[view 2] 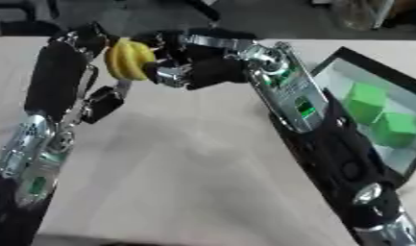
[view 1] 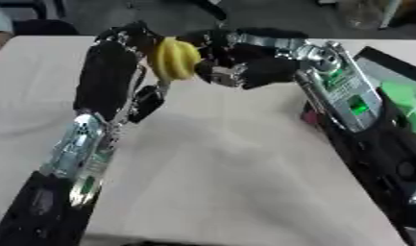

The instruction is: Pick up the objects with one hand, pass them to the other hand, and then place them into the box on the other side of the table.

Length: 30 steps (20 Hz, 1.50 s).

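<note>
We see both arms raised over the far half of the counter (view 1: 219, 182), meeting above its middle near the far edge. Between them is a yellow object (view 1: 176, 59), rounded and ribbed like a small bunch of bananas, held up off the counter surface. Its long axis runs roughly upright in the views, one end toward the far edge and the other toward us, with the bulge of its curve facing the right hand.

Our left hand (view 1: 131, 48) comes up from the near left corner; its fingers curl round the left side of the yellow object. Our right hand (view 1: 232, 62) reaches in from the right edge, and its dark fingers are curled against the object's right side, so both hands touch it at once. We cannot tell which hand bears the weight.

Along the right edge of the counter lies a dark-rimmed box (view 2: 372, 67), partly hidden behind the right forearm. Inside it we make out two green blocks (view 2: 365, 102), one nearer the far end and one nearer us, close together. A small reddish thing (view 1: 309, 116) shows just beside the box's left wall, under the right arm; we cannot make out what it is.
</note>
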Motion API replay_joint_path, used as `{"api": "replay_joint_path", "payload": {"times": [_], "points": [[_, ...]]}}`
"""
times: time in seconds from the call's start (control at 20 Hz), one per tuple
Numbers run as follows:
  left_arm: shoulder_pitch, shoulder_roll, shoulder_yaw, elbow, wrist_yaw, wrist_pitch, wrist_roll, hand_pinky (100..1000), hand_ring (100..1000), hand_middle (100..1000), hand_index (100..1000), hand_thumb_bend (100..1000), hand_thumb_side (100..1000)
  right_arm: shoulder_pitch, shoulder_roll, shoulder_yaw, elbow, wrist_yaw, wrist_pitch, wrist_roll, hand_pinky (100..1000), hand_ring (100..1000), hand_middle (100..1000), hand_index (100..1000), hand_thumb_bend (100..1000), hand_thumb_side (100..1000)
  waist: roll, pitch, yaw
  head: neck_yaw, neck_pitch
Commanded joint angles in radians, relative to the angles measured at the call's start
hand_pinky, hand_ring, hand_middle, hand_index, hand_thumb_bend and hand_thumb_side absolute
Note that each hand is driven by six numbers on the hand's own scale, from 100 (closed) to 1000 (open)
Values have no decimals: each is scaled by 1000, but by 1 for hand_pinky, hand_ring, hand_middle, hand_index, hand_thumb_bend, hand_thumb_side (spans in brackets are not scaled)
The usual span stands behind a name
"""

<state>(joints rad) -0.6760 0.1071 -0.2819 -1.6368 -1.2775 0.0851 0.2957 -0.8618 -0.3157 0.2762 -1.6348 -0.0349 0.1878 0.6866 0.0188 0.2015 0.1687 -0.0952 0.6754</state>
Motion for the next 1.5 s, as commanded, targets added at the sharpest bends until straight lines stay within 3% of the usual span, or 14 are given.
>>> {"api": "replay_joint_path", "payload": {"times": [0.05,0.45,1.5], "points": [[-9,6,-4,-46,-25,17,53,602,508,465,607,208,100,-12,-14,-15,-33,9,-8,-52,1000,1000,1000,1000,100,464,-8,-27,-1,-12,-4],[-1,5,-16,-50,-34,29,132,587,495,454,595,224,100,-8,-11,-4,-31,23,-9,-122,1000,1000,1000,1000,100,472,-6,-27,0,-17,-9],[-10,-9,-29,-60,-144,11,136,576,497,461,588,262,100,-25,-1,3,11,23,1,-68,1000,1000,1000,1000,100,529,-7,-24,7,-33,-16]]}}
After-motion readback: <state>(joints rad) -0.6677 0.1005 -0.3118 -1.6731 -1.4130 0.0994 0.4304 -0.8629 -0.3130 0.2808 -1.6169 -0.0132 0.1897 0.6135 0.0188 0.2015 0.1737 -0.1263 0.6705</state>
